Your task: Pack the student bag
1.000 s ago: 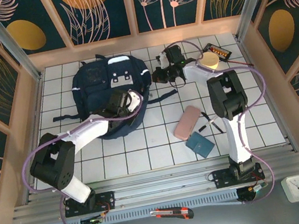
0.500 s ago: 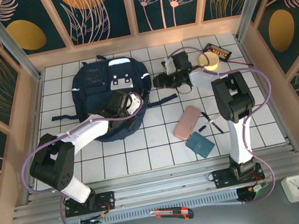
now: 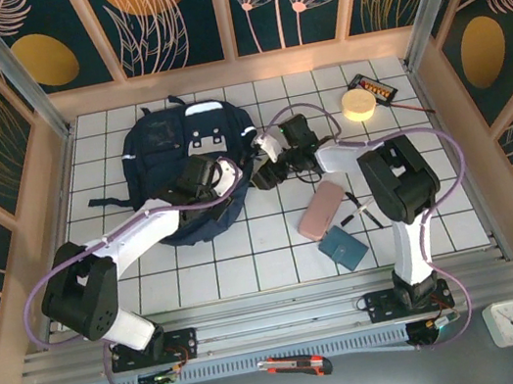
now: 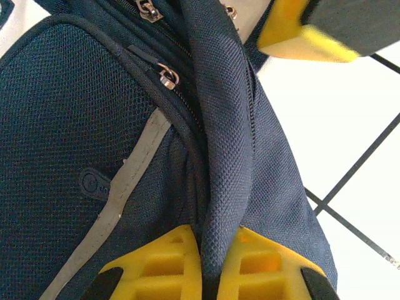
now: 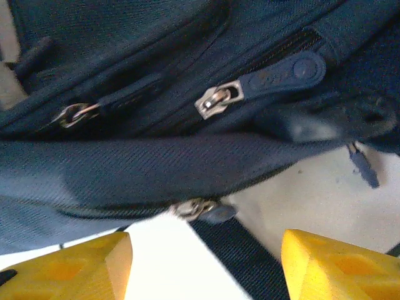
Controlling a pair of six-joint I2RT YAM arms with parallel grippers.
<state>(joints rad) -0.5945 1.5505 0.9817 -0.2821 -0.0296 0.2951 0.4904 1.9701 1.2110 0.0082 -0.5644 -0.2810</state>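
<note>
The student bag [image 3: 168,143], a big navy backpack with pale stripes, lies at the back left of the tiled table. My left gripper [image 3: 231,177] is at its right rim, shut on a raised fold of the bag's fabric [image 4: 220,206] between its yellow pads [image 4: 167,265]. My right gripper [image 3: 262,170] sits just right of that rim, open, with nothing between its fingertips [image 5: 69,270]. In the right wrist view, a zip pull [image 5: 197,208] hangs at the bag's [image 5: 156,165] lower edge above a dark strap [image 5: 240,259]. Two more zip pulls [image 5: 219,100] show higher up.
A pink case [image 3: 321,210], a teal wallet [image 3: 344,248] and pens [image 3: 361,211] lie right of centre. A cream tape roll [image 3: 357,104] and a black device [image 3: 377,88] sit at the back right. A utility knife [image 3: 297,365] and a white clock [image 3: 511,321] rest in front of the arms' bases.
My right gripper has swung from the back right down to the bag's right rim and has opened. The left gripper still holds the fold of fabric.
</note>
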